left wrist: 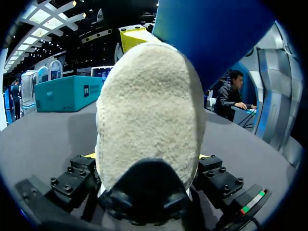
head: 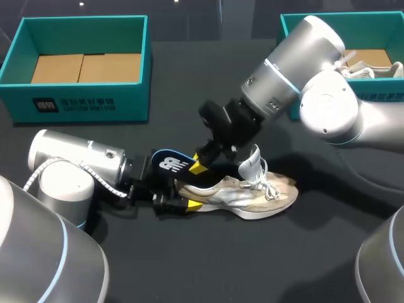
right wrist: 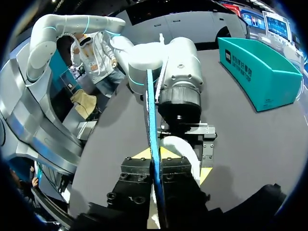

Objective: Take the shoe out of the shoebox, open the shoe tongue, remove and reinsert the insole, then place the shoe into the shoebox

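A white and beige sneaker (head: 252,192) lies on its sole mid-table, toe to the right. My left gripper (head: 183,194) comes in low from the left, its fingers set wide on both sides of the heel (left wrist: 149,110). A dark blue insole (head: 169,163) sticks up out of the heel end. My right gripper (head: 203,161) reaches down from the right and is shut on that insole. In the right wrist view the insole (right wrist: 152,125) shows as a thin blue edge pinched between the yellow tips of the right gripper (right wrist: 155,155). The left wrist view has the insole (left wrist: 211,38) rising above the heel.
A teal shoebox (head: 82,101) with a cardboard floor stands at the back left. A second teal box (head: 385,96) at the back right holds another pale shoe (head: 372,71). My right arm's elbow hangs over the table's right side.
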